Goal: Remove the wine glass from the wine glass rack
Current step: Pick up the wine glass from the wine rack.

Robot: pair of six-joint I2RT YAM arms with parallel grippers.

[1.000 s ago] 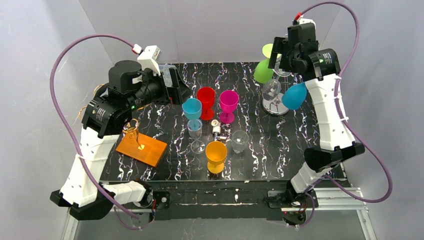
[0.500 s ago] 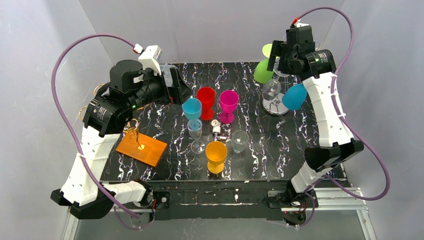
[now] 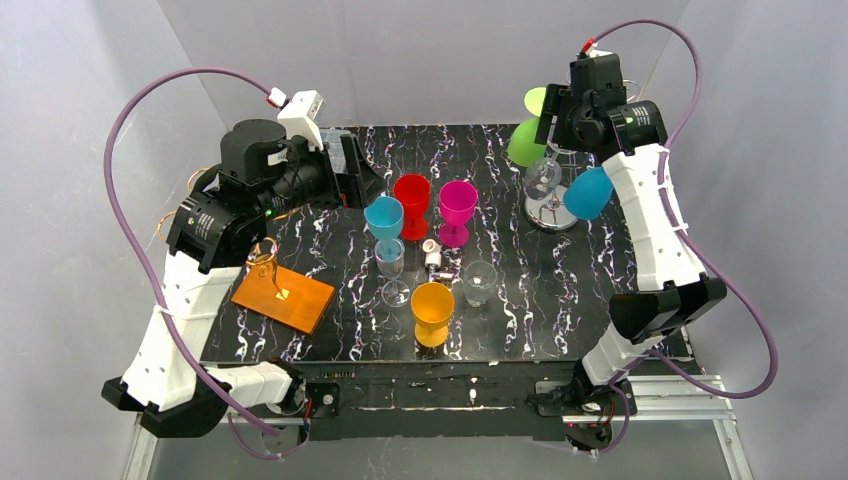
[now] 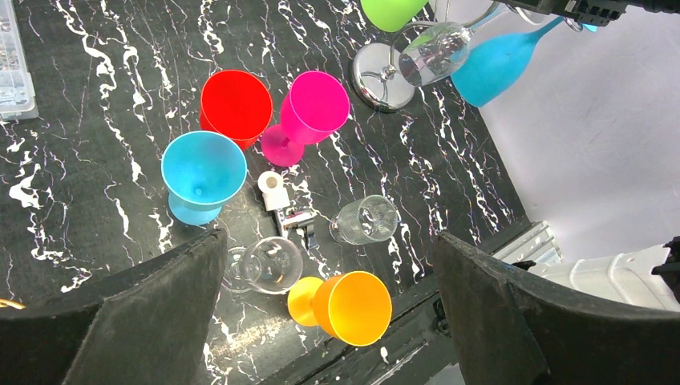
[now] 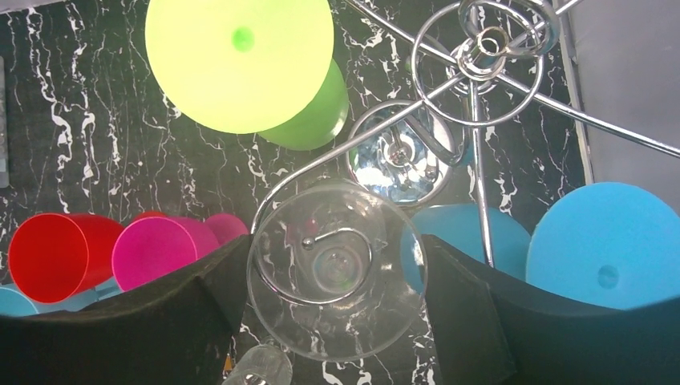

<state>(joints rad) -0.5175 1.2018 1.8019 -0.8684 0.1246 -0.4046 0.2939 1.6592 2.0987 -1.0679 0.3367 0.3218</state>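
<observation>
the right gripper (image 5: 333, 250) stands wide open over the wine glass rack (image 3: 552, 212). its two black fingers (image 5: 160, 337) bracket the round foot of the clear wine glass (image 5: 337, 277). the foot fills almost the whole gap between them, and whether either finger touches it cannot be told. the glass hangs bowl-down on one chrome arm of the rack, the wire hook showing through its foot. on neighbouring arms hang a green glass (image 5: 240, 56) on one side and a blue glass (image 5: 609, 249) on the other. the rack's mirrored base sits near the far right corner of the black marbled table (image 3: 560, 300).

across the table, the left gripper (image 4: 329, 237) hovers near the far left side, fingers spread wide and holding nothing. its camera looks down on a cluster at mid-table. a red goblet (image 3: 411, 193) and a magenta goblet (image 3: 458, 203) stand side by side, with a turquoise goblet (image 3: 383, 215) just beside the red one. an orange goblet (image 3: 432, 305) stands nearest the arms' bases. a clear tumbler (image 3: 480, 282) and a clear stemmed glass (image 3: 390, 255) stand either side of a small white-and-metal piece (image 3: 433, 254). an orange board (image 3: 284, 297) lies flat by the left arm.
</observation>
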